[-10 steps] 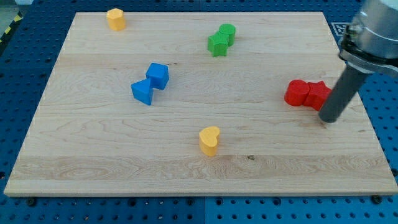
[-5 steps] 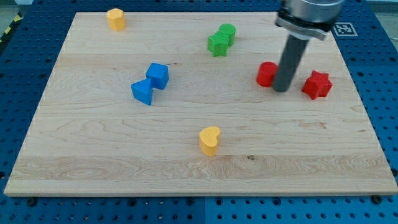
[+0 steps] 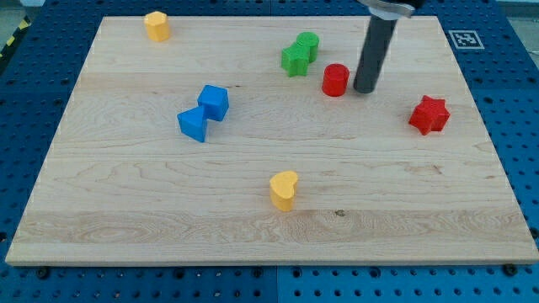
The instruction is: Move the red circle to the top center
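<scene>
- the red circle point(image 3: 335, 80) stands upright on the wooden worktop point(image 3: 126, 210), in the upper part of the board and a little toward the view's right of centre.
- my tip point(image 3: 365, 89) is down on the worktop just beside the red circle, on its right in the view; whether they touch cannot be told.
- the end effector is a plain dark rod, so there is nothing on it to spread or pinch.
- two green blocks point(image 3: 299, 54), pressed together, sit near the circle, up and to the view's left of it.
- a red star-shaped block point(image 3: 429, 114) lies apart, toward the view's right edge, lower than the circle.
- two blue blocks point(image 3: 204, 112) touch each other left of centre.
- a yellow heart-like block point(image 3: 284, 189) stands alone near the bottom centre.
- another yellow block point(image 3: 156, 25) sits near the top left corner.
- the worktop is pale, grained wood; around it runs a blue perforated base point(image 3: 25, 126).
</scene>
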`<state>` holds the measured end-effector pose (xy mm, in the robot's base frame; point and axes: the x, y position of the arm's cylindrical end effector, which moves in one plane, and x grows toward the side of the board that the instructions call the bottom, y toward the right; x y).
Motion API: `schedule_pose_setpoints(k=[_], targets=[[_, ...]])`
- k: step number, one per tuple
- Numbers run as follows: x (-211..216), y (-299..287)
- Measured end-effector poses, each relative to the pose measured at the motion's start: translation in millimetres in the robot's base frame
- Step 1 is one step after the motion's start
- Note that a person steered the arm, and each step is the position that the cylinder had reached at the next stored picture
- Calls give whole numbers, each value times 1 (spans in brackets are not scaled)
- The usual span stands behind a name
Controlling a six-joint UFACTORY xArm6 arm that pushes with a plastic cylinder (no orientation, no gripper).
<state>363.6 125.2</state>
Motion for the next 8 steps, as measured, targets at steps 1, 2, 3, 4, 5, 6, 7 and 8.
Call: schedule_pose_setpoints(k=[1, 2, 3, 4, 5, 6, 7, 8], targets=[[-7, -34], [-13, -69], [-13, -95], [-13, -96], [-2, -111], [5, -144], [5, -165], [5, -168]])
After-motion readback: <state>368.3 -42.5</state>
